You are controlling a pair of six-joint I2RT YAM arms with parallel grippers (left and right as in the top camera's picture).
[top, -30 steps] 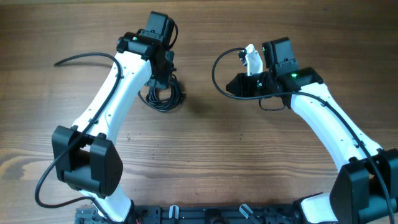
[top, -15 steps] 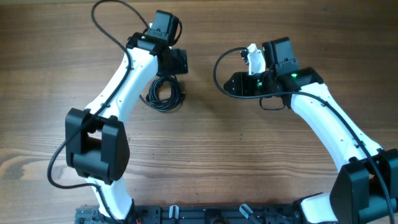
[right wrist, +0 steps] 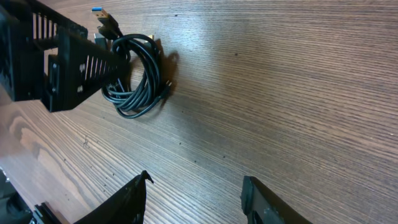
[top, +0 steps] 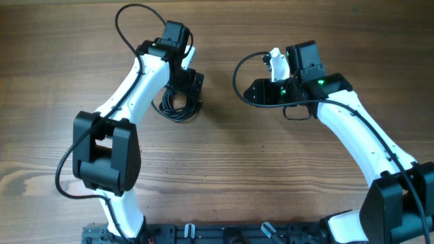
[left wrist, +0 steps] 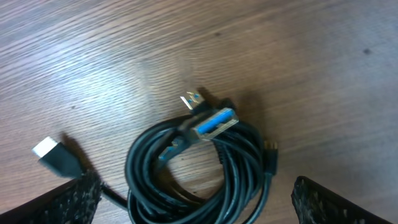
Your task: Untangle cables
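Note:
The cables [top: 178, 106] lie as one small black coil on the wooden table. In the left wrist view the cables [left wrist: 199, 171] show a blue-tipped plug [left wrist: 214, 122] on top and a loose plug end [left wrist: 52, 153] at the left. My left gripper [top: 192, 83] hangs just above the coil's far side; seen from its own wrist, the left gripper [left wrist: 199, 211] is wide open, its fingers either side of the coil without touching it. My right gripper [top: 252, 91] is open and empty, well right of the coil. The right gripper [right wrist: 196, 202] looks over bare wood toward the cables [right wrist: 134, 78].
Thick black wires loop off both white arms, one above the left arm [top: 132, 20] and one beside the right wrist [top: 237, 71]. The left gripper's black body [right wrist: 56, 62] fills the upper left of the right wrist view. The arm bases [top: 224, 234] stand at the near edge.
My left gripper has opened and its arm has swung so the elbow sits further right. The coil stays put. The right arm has not moved.

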